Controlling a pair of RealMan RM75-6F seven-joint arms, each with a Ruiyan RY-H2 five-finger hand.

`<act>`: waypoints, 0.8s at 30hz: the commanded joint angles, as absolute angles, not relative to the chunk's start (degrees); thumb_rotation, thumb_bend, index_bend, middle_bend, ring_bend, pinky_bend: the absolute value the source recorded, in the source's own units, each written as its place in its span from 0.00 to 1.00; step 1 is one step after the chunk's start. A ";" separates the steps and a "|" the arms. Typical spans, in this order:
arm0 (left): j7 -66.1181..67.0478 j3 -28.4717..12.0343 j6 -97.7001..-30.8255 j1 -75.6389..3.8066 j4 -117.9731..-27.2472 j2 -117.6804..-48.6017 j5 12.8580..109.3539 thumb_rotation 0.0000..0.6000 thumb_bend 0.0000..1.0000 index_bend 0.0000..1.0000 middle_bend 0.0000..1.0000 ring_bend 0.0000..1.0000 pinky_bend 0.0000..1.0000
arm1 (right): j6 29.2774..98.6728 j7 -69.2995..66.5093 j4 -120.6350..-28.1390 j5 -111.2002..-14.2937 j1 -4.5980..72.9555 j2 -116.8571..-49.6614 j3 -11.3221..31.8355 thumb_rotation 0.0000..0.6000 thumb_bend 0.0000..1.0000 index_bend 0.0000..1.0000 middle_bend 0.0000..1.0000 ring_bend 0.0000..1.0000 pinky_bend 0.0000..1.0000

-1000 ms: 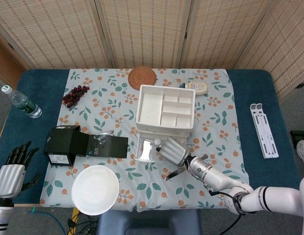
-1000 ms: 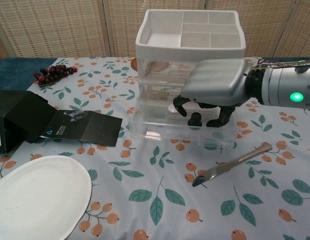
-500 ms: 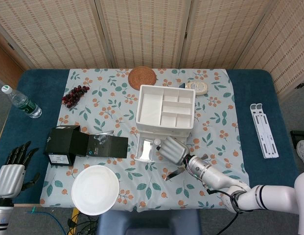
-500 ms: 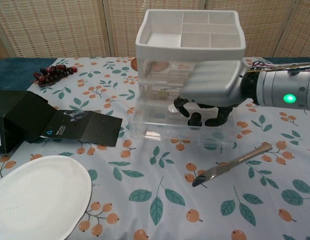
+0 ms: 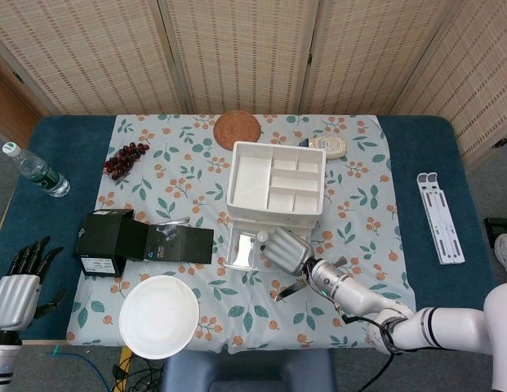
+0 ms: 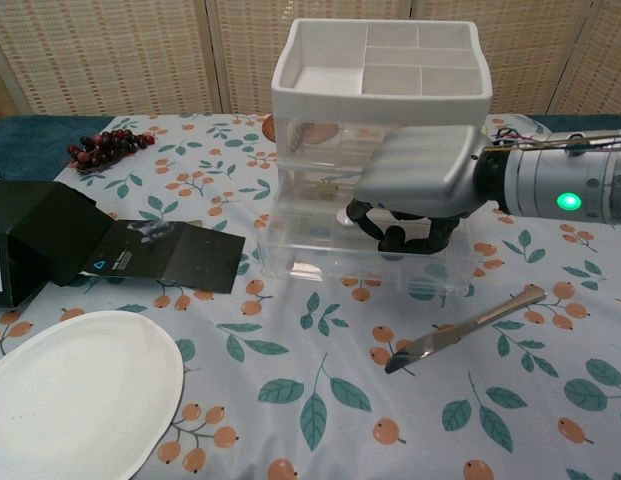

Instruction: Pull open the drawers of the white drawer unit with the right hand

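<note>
The white drawer unit (image 6: 380, 130) stands mid-counter, its bottom clear drawer (image 6: 360, 255) already drawn forward. The right hand (image 6: 415, 185) hovers at the unit's front with fingers curled down into that drawer; whether they grip its wall I cannot tell. A hard tug could drag the light unit forward or tip it. Just in front lies a metal tool (image 6: 465, 328). The left hand (image 5: 20, 286) rests open, well left of the unit.

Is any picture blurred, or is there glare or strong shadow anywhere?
Head view: sharp, even light, no glare. Chest view: the clear drawers catch faint reflections, the right hand shades the drawer beneath it, and a green lamp on the wrist glows brightly.
</note>
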State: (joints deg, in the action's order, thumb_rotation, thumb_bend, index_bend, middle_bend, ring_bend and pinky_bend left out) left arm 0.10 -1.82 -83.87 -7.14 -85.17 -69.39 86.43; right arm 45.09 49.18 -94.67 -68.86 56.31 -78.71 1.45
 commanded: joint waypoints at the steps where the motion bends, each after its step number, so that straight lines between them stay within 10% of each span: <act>1: 0.06 -1.83 -83.87 -7.14 -85.16 -69.39 86.43 1.00 0.30 0.14 0.00 0.04 0.07 | 45.19 49.29 -94.60 -68.68 56.40 -78.77 1.33 1.00 0.35 0.46 1.00 1.00 1.00; 24: 0.74 -1.95 -83.91 -7.31 -85.86 -69.04 86.72 1.00 0.30 0.14 0.00 0.04 0.07 | 55.65 41.77 -101.09 -75.92 52.67 -74.78 3.09 1.00 0.38 0.53 1.00 1.00 1.00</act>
State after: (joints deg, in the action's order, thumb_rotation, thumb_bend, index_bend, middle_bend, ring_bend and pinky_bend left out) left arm 0.72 -1.97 -83.93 -7.30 -85.85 -69.05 86.71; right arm 53.88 43.50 -99.34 -74.19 53.90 -76.06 2.81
